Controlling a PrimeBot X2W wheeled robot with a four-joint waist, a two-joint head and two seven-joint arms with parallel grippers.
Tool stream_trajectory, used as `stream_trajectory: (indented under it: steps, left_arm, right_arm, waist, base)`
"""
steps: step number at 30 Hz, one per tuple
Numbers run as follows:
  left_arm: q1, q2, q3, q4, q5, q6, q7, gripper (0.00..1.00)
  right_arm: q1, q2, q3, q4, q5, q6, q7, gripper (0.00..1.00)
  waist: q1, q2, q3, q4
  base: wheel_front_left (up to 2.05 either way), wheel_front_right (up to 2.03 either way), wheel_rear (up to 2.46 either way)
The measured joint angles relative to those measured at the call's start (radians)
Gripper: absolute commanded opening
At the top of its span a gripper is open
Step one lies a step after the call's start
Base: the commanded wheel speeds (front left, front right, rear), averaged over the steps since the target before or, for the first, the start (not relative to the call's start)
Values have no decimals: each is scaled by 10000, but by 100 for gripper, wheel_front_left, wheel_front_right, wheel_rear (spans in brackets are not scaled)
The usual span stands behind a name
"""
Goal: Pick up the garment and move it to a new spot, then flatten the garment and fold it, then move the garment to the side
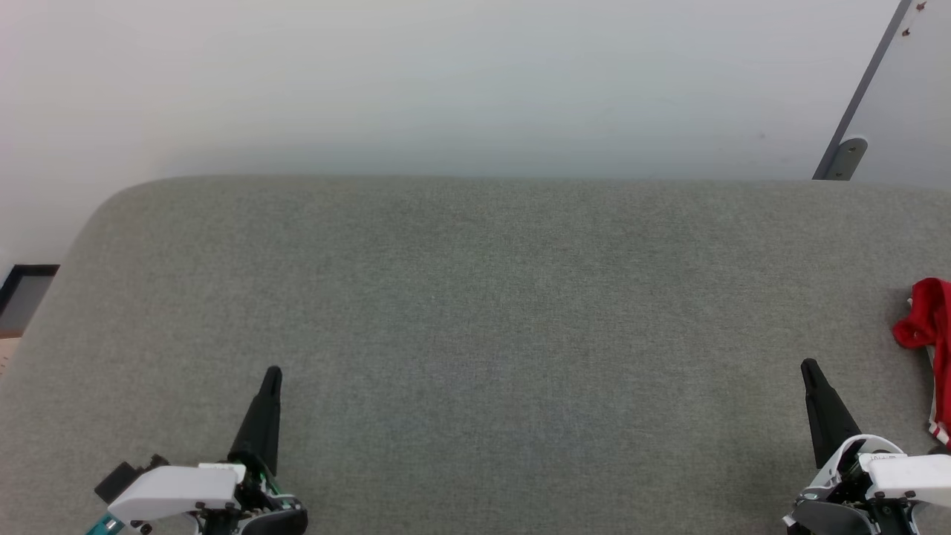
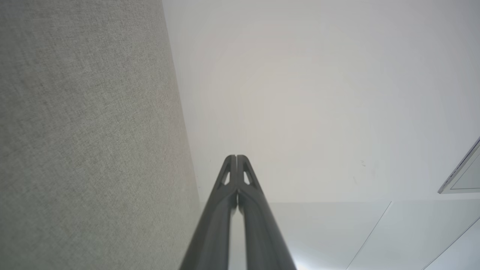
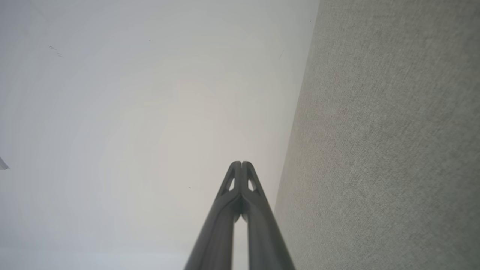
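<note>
A red piece of cloth with a white striped edge, the garment [image 1: 930, 334], lies crumpled at the far right edge of the head view on the grey fabric surface [image 1: 475, 312]; most of it is cut off by the frame. My right gripper [image 1: 810, 369] is shut and empty at the lower right, a short way left of the garment and apart from it. At the lower left my left gripper [image 1: 273, 374] is shut and empty too. The wrist views show each pair of fingers pressed together, the left gripper [image 2: 236, 157] and the right gripper [image 3: 241, 164], with nothing between them.
The grey fabric surface ends at a rounded far edge below a pale wall [image 1: 446, 82]. A grey panel with a bracket [image 1: 847, 157] leans at the upper right. A dark-framed object [image 1: 22, 290] sits off the surface's left edge.
</note>
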Motion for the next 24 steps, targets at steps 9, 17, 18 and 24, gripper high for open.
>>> stream_trajectory:
  steps: [9,17,18,24]
  left_arm:
    - [0,0,-2,0,0,0,0,0]
    - [0,0,-2,0,0,0,0,0]
    - [0,0,0,0,0,0,0,0]
    - [0,0,-2,0,0,0,0,0]
  right_arm:
    - [0,0,-2,0,0,0,0,0]
    - [0,0,-2,0,0,0,0,0]
    - [0,0,0,0,0,0,0,0]
    - [0,0,0,0,0,0,0,0]
  waist:
    - [-1,0,0,0]
    - [0,0,0,0]
    - [-1,0,0,0]
    - [0,0,0,0]
  base:
    - [0,0,0]
    - [0,0,0]
    - [0,0,0]
    - [0,0,0]
